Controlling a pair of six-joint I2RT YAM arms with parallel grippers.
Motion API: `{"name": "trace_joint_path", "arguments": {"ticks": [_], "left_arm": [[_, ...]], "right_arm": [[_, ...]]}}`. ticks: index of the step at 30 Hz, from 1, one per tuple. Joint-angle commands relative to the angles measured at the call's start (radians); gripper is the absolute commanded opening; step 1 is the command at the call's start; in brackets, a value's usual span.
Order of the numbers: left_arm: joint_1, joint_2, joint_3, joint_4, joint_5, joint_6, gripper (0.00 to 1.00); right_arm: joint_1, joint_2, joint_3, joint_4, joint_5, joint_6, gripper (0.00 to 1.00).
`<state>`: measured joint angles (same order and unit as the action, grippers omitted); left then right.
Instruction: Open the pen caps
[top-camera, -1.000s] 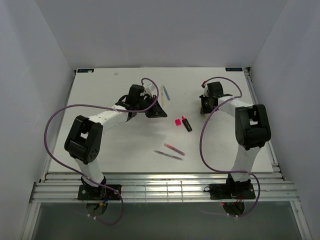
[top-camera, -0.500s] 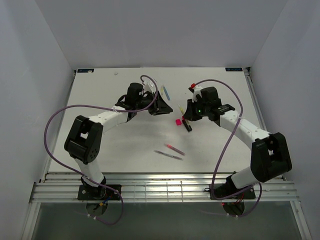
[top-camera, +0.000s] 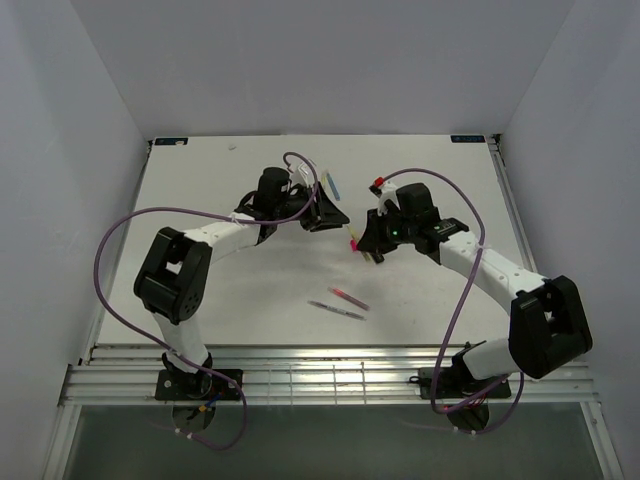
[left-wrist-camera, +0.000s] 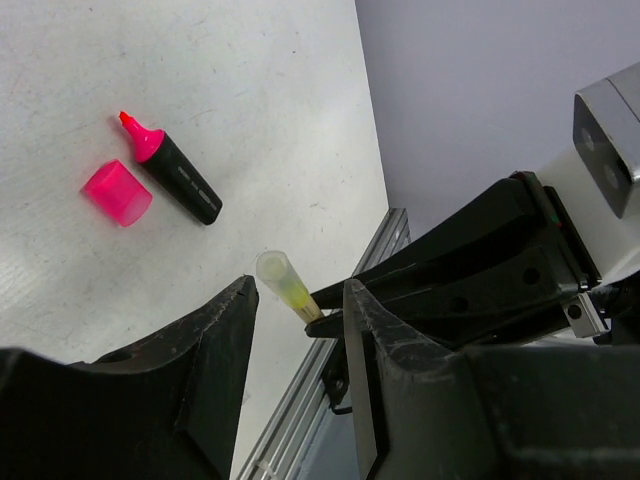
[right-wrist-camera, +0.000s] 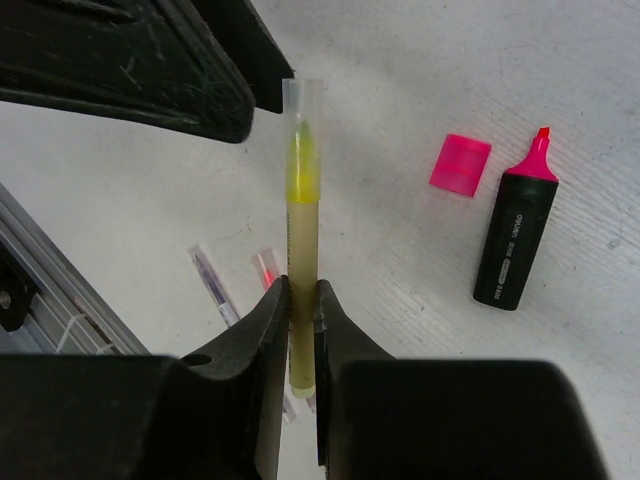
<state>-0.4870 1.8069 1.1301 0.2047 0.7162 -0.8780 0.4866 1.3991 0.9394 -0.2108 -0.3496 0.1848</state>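
My right gripper (right-wrist-camera: 300, 290) is shut on the barrel of a yellow pen (right-wrist-camera: 302, 210) and holds it above the table. The pen's clear cap (right-wrist-camera: 302, 105) points at my left gripper (left-wrist-camera: 300, 292). The left gripper is open, and the cap's end (left-wrist-camera: 277, 276) sits at the mouth between its fingers, with a gap on each side. In the top view the two grippers, left (top-camera: 335, 216) and right (top-camera: 366, 240), meet mid-table. A loose pink cap (right-wrist-camera: 461, 164) lies beside an uncapped black highlighter (right-wrist-camera: 515, 235) on the table below.
A pink pen (top-camera: 350, 298) and a purple pen (top-camera: 336, 310) lie capped in front of the grippers. A blue and yellow pen (top-camera: 331, 184) lies behind the left gripper. The slatted table edge (top-camera: 320, 380) runs along the near side.
My right arm has swung left from the right side and brought the yellow pen up to my left gripper. The left gripper has shifted a little to the right.
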Motion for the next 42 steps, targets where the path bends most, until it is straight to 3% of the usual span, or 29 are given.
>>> {"name": "trace_joint_path", "arguments": {"ticks": [1,11,22,33,35,37,39,42], "left_arm": [[-0.015,-0.003,0.01,0.019,-0.009,-0.009,0.51],[-0.022,0.022,0.013,0.018,-0.023,-0.012,0.51],[-0.028,0.02,-0.004,0.021,-0.017,-0.01,0.36],[-0.041,0.022,-0.013,0.03,-0.018,-0.022,0.31],[-0.041,0.023,-0.013,0.032,-0.017,-0.026,0.26],[-0.041,0.022,-0.013,0.032,-0.017,-0.024,0.01],[-0.041,0.02,-0.01,0.033,-0.015,-0.03,0.0],[-0.041,0.02,-0.01,0.038,-0.012,-0.048,0.0]], "right_arm": [[0.023,-0.025,0.024,0.019,-0.012,0.016,0.08],[0.055,-0.035,0.042,0.019,0.006,0.028,0.08],[0.058,-0.025,0.049,0.05,0.028,0.05,0.08],[0.064,-0.003,0.039,0.093,0.047,0.073,0.08],[0.064,-0.002,0.039,0.097,0.044,0.076,0.08],[0.067,0.0,0.039,0.096,0.034,0.074,0.08],[0.073,0.003,0.039,0.097,0.032,0.065,0.1],[0.083,0.012,0.039,0.1,0.044,0.056,0.27]]}}
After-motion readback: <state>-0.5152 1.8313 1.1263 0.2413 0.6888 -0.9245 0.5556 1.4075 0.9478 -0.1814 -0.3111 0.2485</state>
